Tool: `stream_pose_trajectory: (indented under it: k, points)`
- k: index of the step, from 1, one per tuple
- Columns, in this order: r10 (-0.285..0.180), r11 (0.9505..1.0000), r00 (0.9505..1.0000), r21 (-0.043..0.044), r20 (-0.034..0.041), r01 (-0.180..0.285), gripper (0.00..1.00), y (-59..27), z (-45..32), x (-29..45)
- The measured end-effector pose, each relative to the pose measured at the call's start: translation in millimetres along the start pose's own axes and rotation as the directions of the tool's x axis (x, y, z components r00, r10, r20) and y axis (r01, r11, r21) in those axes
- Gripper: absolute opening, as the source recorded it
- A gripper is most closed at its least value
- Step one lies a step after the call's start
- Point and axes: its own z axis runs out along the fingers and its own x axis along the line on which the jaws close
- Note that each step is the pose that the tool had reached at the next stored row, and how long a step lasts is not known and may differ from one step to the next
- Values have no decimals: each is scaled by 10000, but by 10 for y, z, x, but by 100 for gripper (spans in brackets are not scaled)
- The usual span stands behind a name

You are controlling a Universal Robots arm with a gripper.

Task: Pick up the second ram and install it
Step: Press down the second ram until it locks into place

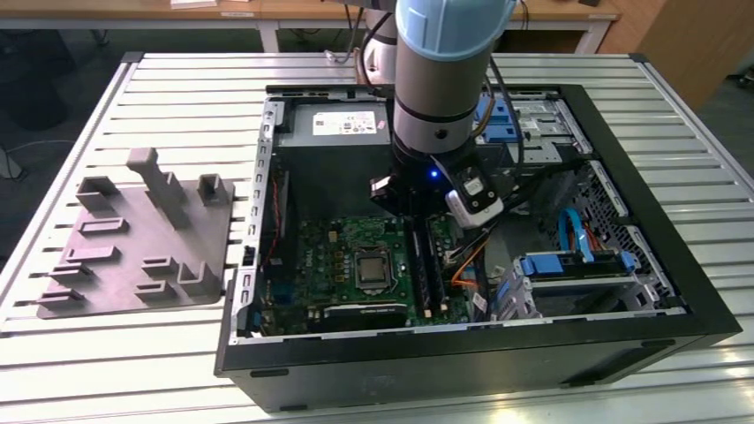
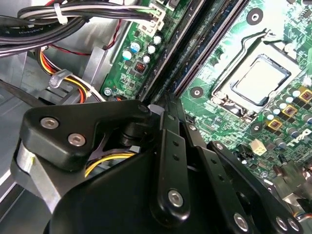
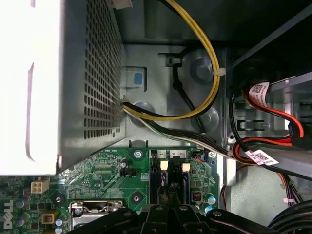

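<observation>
1. Second ram (image 2: 187,51) lies along the long black slots beside the CPU socket (image 2: 258,80); whether fully seated, cannot tell.
2. Hand (image 2: 168,109) directly over the ram's far end, fingers drawn together; contact unclear.
3. Grey holder tray (image 1: 136,243) on the worktop (image 1: 71,353), at 9 o'clock from the open case (image 1: 637,340).

Cables (image 2: 73,19) and power supply cage (image 3: 87,78) crowd the end effector (image 2: 168,105); open room above the CPU socket (image 2: 258,78).
</observation>
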Motion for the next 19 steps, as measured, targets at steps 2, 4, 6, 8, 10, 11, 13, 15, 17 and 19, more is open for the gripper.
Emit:
stream_pose_trajectory:
  k: [2,4,6,8,10,11,13,15,17,19]
  points:
    - [1,10000,10000,-2,2,-1,11,6,2,7]
    - [-1,10000,10000,1,16,1,11,10,-3,13]
    - [-3,10000,10000,-29,49,3,11,16,-33,11]
    - [-5,10000,10000,-3,46,5,11,18,-116,8]
    - [-6,10000,10000,1,50,6,11,20,-157,8]
    - [-6,10000,10000,2,53,6,11,19,-155,8]
    - [-10,10000,10000,56,51,10,11,-2,-159,8]
    - [-11,10000,10000,93,52,11,11,-55,-157,7]
    - [-12,9999,10000,120,53,12,11,-117,-157,6]
    - [-14,9999,10000,148,53,13,11,-207,-159,5]
